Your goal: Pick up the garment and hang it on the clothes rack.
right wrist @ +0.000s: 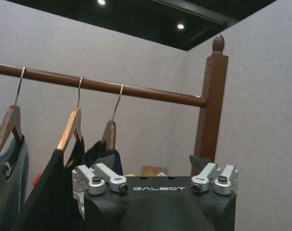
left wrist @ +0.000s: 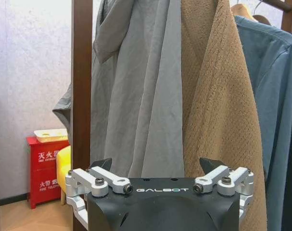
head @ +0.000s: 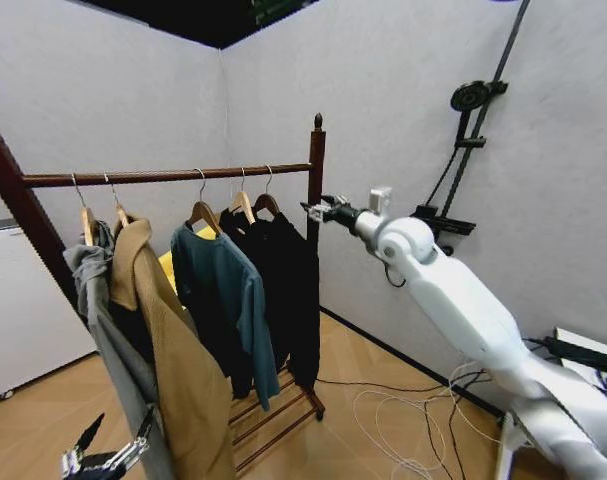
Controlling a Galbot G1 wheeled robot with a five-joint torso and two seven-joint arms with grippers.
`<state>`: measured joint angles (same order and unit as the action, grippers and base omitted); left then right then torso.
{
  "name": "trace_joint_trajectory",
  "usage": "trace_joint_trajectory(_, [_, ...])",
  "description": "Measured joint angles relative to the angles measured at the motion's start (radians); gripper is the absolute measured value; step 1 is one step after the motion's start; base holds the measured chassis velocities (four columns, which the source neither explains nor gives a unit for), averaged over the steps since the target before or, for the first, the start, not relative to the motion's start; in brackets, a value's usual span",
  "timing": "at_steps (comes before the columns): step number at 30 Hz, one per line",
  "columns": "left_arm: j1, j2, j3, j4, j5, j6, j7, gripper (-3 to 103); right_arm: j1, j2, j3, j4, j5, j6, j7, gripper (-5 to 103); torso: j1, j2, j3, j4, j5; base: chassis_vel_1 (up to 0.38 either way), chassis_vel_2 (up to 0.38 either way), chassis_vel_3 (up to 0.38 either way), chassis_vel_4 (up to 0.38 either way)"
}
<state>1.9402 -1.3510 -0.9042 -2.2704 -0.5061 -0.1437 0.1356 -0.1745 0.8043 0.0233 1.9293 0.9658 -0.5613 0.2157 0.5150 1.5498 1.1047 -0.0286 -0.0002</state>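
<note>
Garment [head: 288, 270] on clothes rack [head: 316, 170]

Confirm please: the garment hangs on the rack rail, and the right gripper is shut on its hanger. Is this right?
Not quite. The garment does hang on the rack rail, but the right gripper is open and apart from the hanger, as the right wrist view shows.

- Even, bright indoor light; pale walls [head: 133, 110] evenly lit, no glare.
- Two ceiling spotlights [right wrist: 180, 26] glow against a dark ceiling.
- Shadows soft and faint.
- Head view bends straight lines near its edges.
- Focus sharp throughout.
</note>
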Motion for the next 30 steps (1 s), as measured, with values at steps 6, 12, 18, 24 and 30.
trace_joint_trajectory(6, [0.000,0.000,0.000,0.000,0.000,0.000,-0.001,100,-0.318,-0.030,0.235,0.228,0.001,-0.074,0.128,100,0.000,0.000,0.000,-0.0001,0.0007,0.000,0.000,0.000,0.000])
trace_joint_trajectory(12, [0.000,0.000,0.000,0.000,0.000,0.000,0.000,100,-0.674,0.011,0.536,0.361,-0.087,-0.090,0.134,100,0.000,0.000,0.000,-0.0001,0.0004,0.004,-0.007,-0.008,0.010])
trace_joint_trajectory(18, [0.000,0.000,0.000,0.000,0.000,0.000,0.000,100,-0.956,0.101,0.742,0.425,-0.273,-0.041,0.050,100,0.000,0.000,0.000,-0.0004,0.0003,0.076,-0.096,-0.114,0.062])
trace_joint_trajectory(24, [0.000,0.000,0.000,0.000,0.000,0.000,-0.001,100,-1.069,0.145,0.834,0.466,-0.322,-0.020,0.043,100,0.000,0.000,0.000,0.0000,0.0001,0.075,-0.168,-0.162,0.061])
trace_joint_trajectory(30, [0.000,0.000,0.000,0.000,0.000,0.000,-0.001,100,-1.114,0.155,0.887,0.506,-0.326,-0.016,0.043,100,0.000,0.000,0.000,0.0002,-0.0001,0.009,-0.150,-0.155,0.015])
